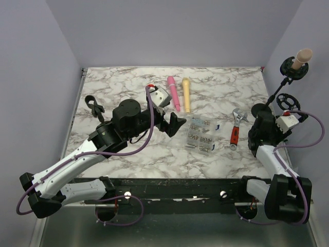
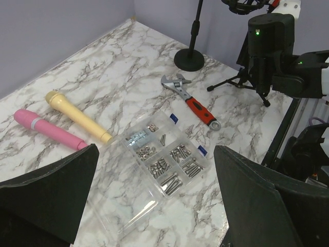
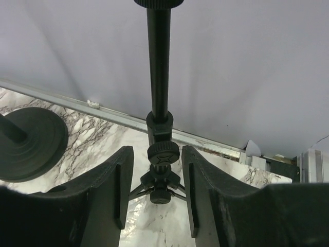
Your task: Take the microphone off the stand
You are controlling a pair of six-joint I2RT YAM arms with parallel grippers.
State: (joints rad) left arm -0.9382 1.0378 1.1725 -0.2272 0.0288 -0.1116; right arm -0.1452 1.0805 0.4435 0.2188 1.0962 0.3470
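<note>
Beige microphone (image 1: 302,55) in mount (image 1: 292,68), far right corner of counter (image 1: 221,77) | right gripper (image 3: 157,159) narrow, flanking tripod stand pole (image 3: 158,62), gaps visible | left gripper (image 1: 175,124) wide, empty, mid-counter

1. The left arm (image 1: 77,159) has long white links joined by bulky black joint housings.
2. The right arm (image 1: 270,157) is built the same way, with a white link, black joints and a black base block.
3. A purple cable (image 1: 139,146) loops loosely along each arm to its wrist.
4. Each wrist carries a small pale box (image 1: 160,96), probably the camera housing, with a red spot.
5. The fingers (image 2: 46,190) are broad, matte black wedges.
6. A green light (image 2: 256,32) glows on a right-arm joint.
</note>
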